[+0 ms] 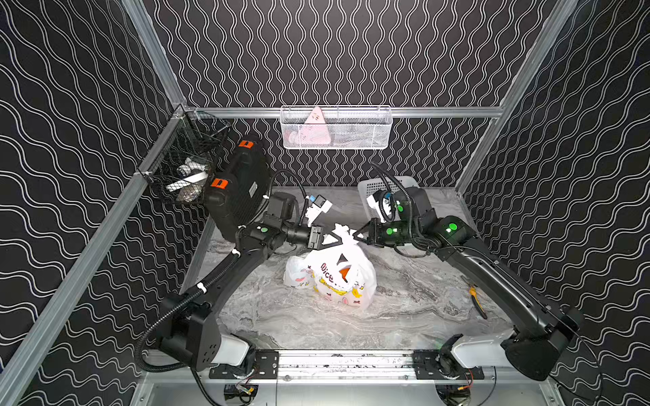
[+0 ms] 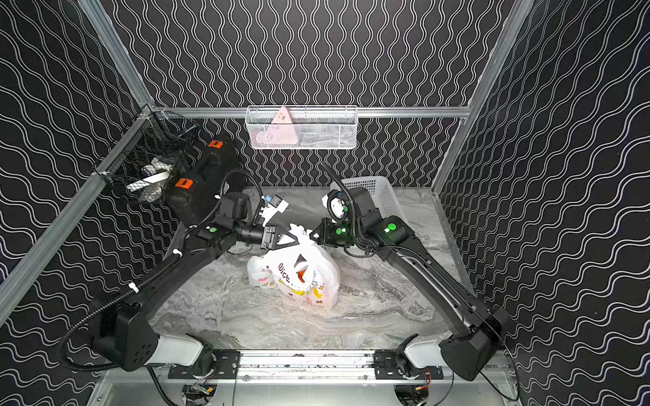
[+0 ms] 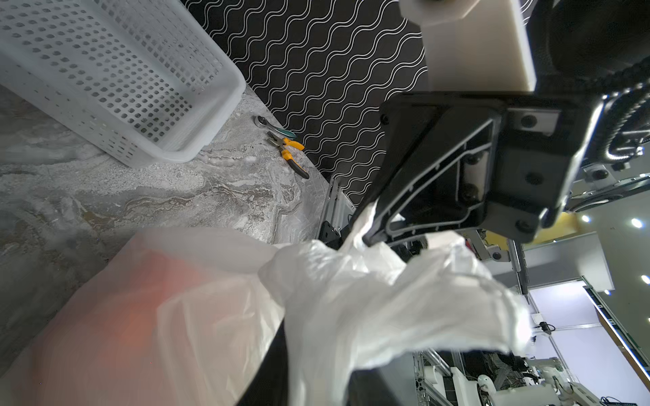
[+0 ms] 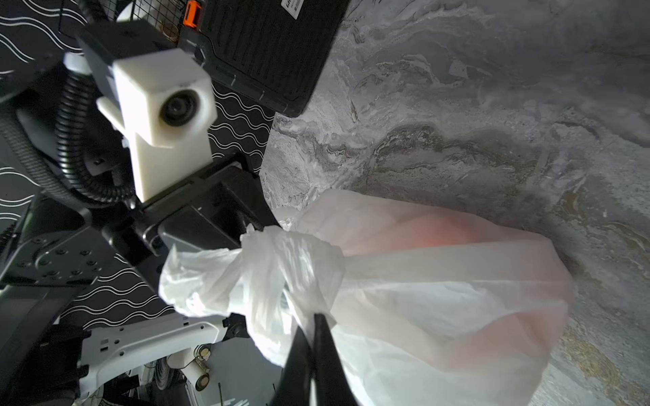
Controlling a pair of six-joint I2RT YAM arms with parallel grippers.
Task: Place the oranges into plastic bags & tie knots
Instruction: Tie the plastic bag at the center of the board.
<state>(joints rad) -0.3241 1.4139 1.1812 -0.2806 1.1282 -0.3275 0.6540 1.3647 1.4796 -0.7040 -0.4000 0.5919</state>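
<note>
The plastic bag (image 1: 330, 281) (image 2: 299, 277), white with cartoon print, sits mid-table. One orange (image 1: 344, 272) shows through a gap, and orange fruit glows through the film (image 3: 147, 281) (image 4: 439, 232). Its handles are tied in a knot (image 4: 292, 260) (image 1: 343, 232) at the top. My left gripper (image 1: 336, 240) (image 3: 320, 369) is at the knot's left; a loose handle strip runs between its fingers, and the blur hides whether they press it. My right gripper (image 1: 357, 236) (image 4: 313, 323) meets the knot from the right, shut on a fold of the bag's plastic just below it.
A white perforated basket (image 1: 387, 186) (image 3: 123, 88) lies tilted at the back right. Yellow-handled pliers (image 1: 476, 298) (image 3: 288, 151) and a ratchet tool (image 3: 271, 126) lie by the right wall. A white wire basket (image 1: 336, 128) and a black mesh basket (image 1: 186, 165) hang on the rails.
</note>
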